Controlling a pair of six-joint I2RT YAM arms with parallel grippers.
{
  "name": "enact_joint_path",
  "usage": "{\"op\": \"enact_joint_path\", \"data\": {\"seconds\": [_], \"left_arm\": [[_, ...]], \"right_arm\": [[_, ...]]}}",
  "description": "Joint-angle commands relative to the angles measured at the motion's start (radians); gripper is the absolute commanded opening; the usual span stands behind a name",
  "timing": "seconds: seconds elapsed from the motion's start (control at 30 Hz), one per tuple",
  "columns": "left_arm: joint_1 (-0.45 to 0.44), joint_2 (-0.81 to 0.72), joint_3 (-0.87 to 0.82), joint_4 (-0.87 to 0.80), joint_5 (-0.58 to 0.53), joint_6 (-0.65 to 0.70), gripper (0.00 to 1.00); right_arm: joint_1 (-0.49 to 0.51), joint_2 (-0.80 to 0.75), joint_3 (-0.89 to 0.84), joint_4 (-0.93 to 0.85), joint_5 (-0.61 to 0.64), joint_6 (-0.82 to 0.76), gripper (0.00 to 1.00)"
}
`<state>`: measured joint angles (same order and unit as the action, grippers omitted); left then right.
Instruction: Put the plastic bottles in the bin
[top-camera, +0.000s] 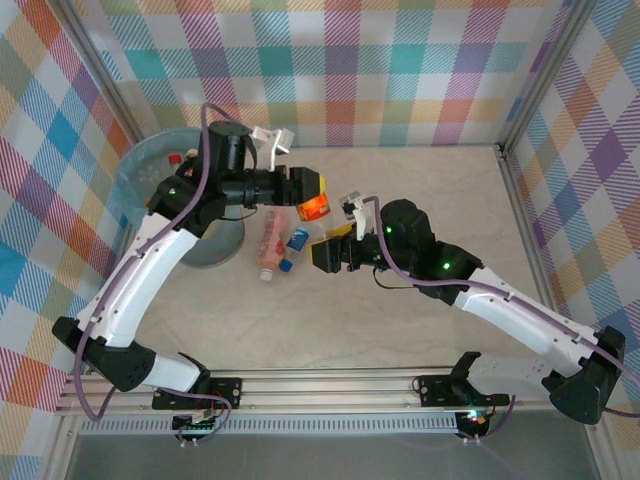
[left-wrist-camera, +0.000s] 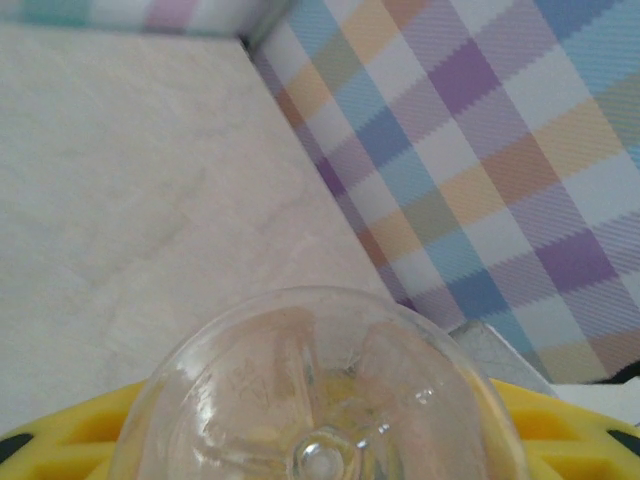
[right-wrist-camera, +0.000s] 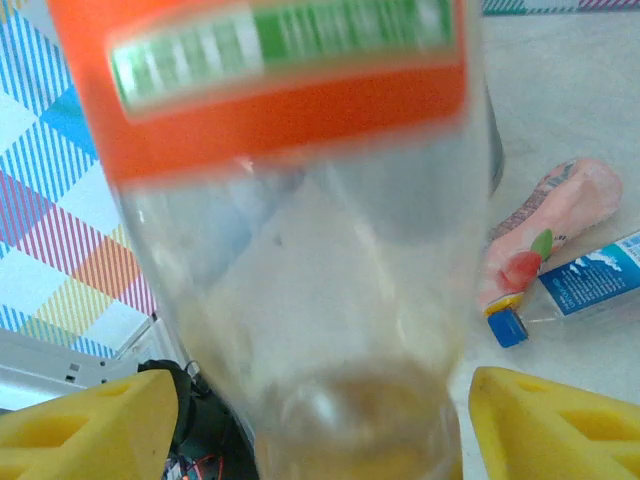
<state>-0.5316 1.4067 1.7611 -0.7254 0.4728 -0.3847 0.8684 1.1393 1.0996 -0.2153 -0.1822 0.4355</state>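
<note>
An orange-labelled clear bottle is grasped above the middle of the table by the left pincer, with yellow pads pressed to both sides of its base. The right pincer stands released just beside it, fingers clear of the plastic. The bag-lined bin waits at the far left. The bottle is best carried fully over the rim before being let go. A pink bottle and a blue-labelled bottle lie nearby.
</note>
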Motion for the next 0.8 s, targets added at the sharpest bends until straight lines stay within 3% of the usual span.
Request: {"op": "enact_joint_path", "data": {"seconds": [0.0, 0.23, 0.4, 0.63, 0.77], "left_arm": [[0.072, -0.062, 0.129, -0.074, -0.179, 0.045, 0.41], [0.419, -0.024, 0.275, -0.110, -0.331, 0.094, 0.35], [0.624, 0.150, 0.405, -0.205, -0.283, 0.111, 0.36], [0.699, 0.386, 0.545, -0.338, -0.177, 0.156, 0.39], [0.699, 0.446, 0.546, -0.369, -0.128, 0.175, 0.48]], "right_arm": [[0.006, -0.018, 0.044, -0.020, 0.039, -0.017, 0.77], [0.006, -0.006, 0.060, -0.017, 0.030, -0.032, 0.75], [0.007, 0.012, 0.088, -0.030, 0.018, -0.037, 0.71], [0.012, 0.034, 0.101, -0.039, -0.003, -0.039, 0.71], [0.012, 0.036, 0.078, -0.029, 0.002, -0.031, 0.71]]}}
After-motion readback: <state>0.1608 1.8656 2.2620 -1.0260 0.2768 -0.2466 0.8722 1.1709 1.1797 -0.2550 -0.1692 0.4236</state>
